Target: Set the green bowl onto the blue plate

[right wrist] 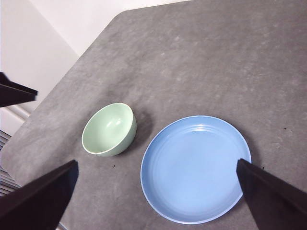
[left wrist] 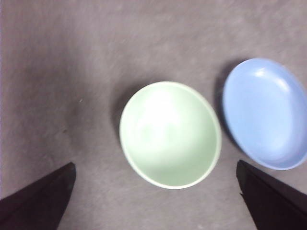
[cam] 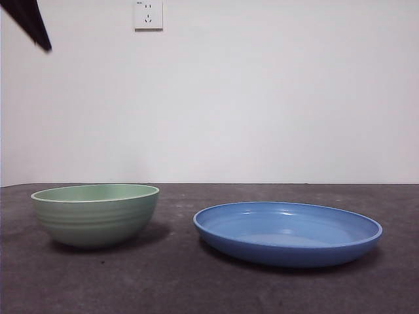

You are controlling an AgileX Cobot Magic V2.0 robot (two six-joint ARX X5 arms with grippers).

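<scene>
Front view: green bowl [cam: 96, 214] sat upright on the dark grey table [cam: 196, 281] at lower left of frame; blue plate [cam: 287, 233] lay flat at lower right, near the bowl but not touching. Bowl empty, plate empty. White wall socket [cam: 148, 14] at top of frame. A black arm tip [cam: 29, 21] showed in the upper left corner.

Left wrist view: left gripper [left wrist: 156, 191] hung above the bowl, jaws wide apart, holding nothing, bowl centred between them.

Right wrist view: right gripper [right wrist: 158, 191] hung high over the plate, jaws also spread, empty. Bowl appeared left of centre, plate lower centre.
</scene>
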